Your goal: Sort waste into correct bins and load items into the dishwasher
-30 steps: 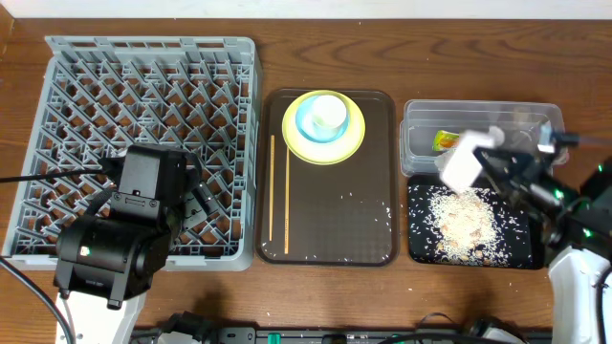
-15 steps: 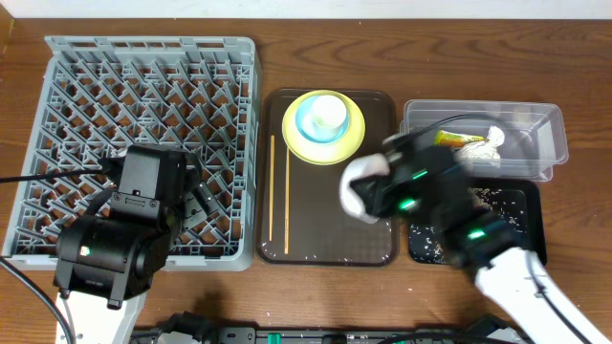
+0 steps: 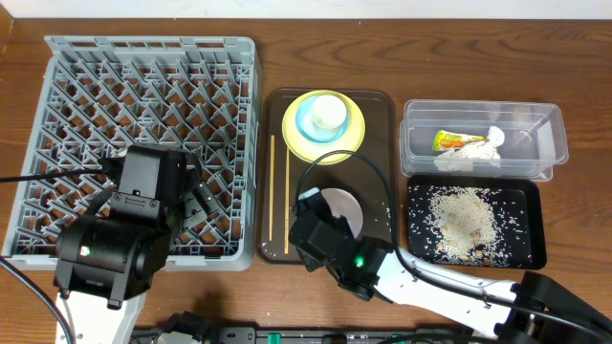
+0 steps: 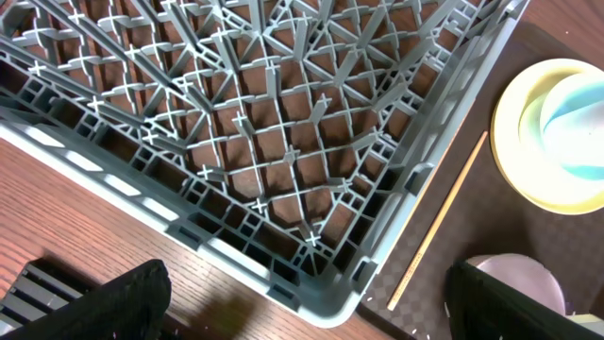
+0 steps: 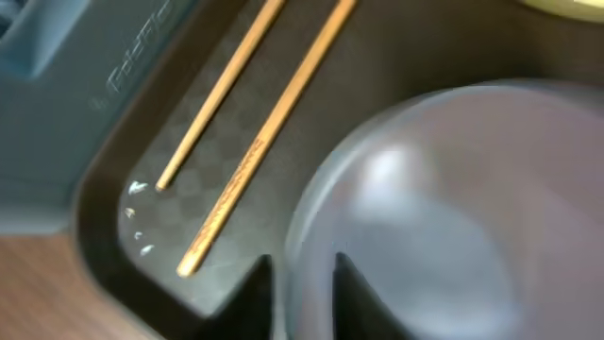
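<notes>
The white bowl [image 3: 346, 208] [image 5: 444, 208] sits upright on the dark brown serving tray [image 3: 373, 244]. My right gripper [image 3: 320, 226] [image 5: 302, 264] straddles its near rim, jaws slightly apart, one finger inside and one outside. Two chopsticks [image 3: 273, 191] [image 5: 274, 132] lie along the tray's left side. A light-blue cup [image 3: 323, 115] stands on the yellow plate [image 3: 354, 136] at the tray's far end. My left gripper [image 3: 196, 205] [image 4: 307, 312] hangs wide open over the near right corner of the grey dish rack [image 3: 143, 105] [image 4: 283, 142], holding nothing.
The clear tub [image 3: 553, 124] at right holds a white tissue [image 3: 478, 151] and an orange-and-green wrapper [image 3: 447, 139]. In front of it the black tray [image 3: 531, 253] carries scattered rice [image 3: 464, 222]. A few crumbs dot the brown tray.
My right arm swung from over the black tray leftwards to the brown tray, carrying the white bowl. The bowl now rests there and the jaws have loosened. The left arm is still.
</notes>
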You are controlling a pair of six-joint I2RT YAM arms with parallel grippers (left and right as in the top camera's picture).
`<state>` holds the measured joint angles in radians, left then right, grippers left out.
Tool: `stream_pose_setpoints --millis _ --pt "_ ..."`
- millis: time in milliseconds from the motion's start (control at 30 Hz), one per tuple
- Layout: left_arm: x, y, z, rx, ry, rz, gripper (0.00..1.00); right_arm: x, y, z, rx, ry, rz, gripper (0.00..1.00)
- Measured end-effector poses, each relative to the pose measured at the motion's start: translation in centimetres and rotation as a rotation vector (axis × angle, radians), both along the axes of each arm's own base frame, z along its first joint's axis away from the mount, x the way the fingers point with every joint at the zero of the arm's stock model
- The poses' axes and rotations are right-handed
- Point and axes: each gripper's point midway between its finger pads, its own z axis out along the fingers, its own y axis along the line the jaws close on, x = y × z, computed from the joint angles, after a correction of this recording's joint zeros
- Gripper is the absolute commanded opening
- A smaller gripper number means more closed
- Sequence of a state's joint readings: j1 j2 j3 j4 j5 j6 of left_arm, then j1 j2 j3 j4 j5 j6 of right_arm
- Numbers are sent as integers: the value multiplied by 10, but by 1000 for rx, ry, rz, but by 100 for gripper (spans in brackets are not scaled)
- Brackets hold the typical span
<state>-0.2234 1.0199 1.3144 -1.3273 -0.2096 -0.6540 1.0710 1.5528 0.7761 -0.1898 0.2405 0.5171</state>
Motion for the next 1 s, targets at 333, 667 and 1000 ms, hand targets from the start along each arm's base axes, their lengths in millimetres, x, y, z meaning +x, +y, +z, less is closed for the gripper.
stream_pose_setpoints --millis 333,667,1000 --pt "0 0 0 -1 0 0 93 26 -45 69 -79 -5 -84 80" --pt "0 0 0 0 0 0 94 57 -232 128 -165 109 -608 85" --pt "0 0 0 0 0 0 94 19 -333 147 -147 152 -963 99"
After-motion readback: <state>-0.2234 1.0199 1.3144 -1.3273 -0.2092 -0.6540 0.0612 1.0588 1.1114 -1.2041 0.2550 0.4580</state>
